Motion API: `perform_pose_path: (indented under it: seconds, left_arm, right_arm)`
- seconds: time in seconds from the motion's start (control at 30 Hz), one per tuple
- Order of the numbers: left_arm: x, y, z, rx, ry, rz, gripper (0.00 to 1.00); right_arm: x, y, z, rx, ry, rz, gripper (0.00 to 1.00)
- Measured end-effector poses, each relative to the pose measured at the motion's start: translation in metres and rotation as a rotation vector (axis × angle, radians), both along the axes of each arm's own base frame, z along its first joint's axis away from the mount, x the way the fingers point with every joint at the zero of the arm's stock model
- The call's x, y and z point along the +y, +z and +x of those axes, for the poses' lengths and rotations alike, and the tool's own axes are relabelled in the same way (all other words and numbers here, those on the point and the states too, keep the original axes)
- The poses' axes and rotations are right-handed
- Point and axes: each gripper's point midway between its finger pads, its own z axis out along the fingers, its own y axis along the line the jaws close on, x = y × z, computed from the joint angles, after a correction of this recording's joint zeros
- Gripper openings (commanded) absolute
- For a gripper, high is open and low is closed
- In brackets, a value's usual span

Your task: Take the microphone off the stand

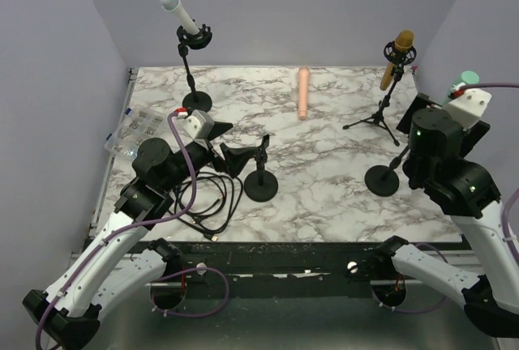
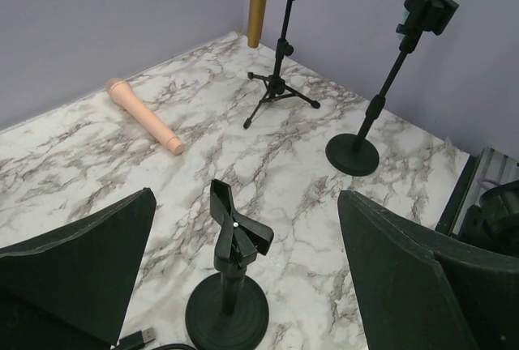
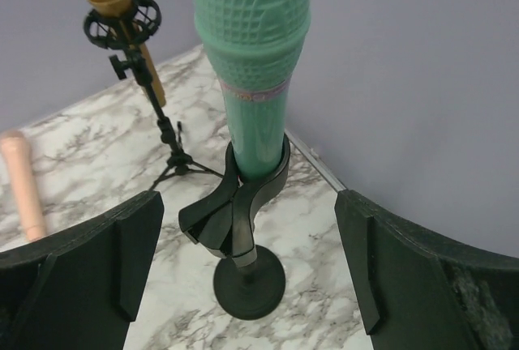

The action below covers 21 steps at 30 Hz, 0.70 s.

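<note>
cables: loose black loop on the marble table, near edge, just beside our left arm
left gripper: released, fingers spread wide, holding nothing; high over the table, facing the empty stand
empty stand: round base, clip upright and bare, just ahead of the left gripper
right gripper: released, fingers wide apart; we see no contact with anything
green microphone: still seated in its clip, head up, near the right edge; in the right wrist view it sits between the two fingers, clear of both
green mic's stand: round base flat on the table, post upright
plastic box: at the left edge
pink microphone: lying flat, mid-far table, well apart from any stand
gold microphone: tilted in a shock mount on a tripod stand, far right
white microphone: tilted in a round-base stand, far left corner
</note>
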Motion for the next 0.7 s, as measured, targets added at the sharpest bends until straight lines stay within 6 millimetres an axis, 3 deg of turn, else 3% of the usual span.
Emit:
perform_pose_path:
  seconds: [0.23,0.43,0.7]
  left_arm:
    - [0.003,0.007,-0.005,-0.021,-0.002,-0.014,0.99]
    - [0.003,0.013,-0.012,-0.039,-0.008,-0.027,0.98]
    - [0.001,0.016,-0.017,-0.047,-0.021,-0.031,0.99]
  right_arm:
    - [-0.002,-0.025,0.029,0.055,-0.095,-0.064,0.93]
    - [-0.054,-0.054,0.051,0.125,-0.256,-0.017,0.91]
    - [-0.051,-0.069,0.077,0.148,-0.231,-0.001,0.87]
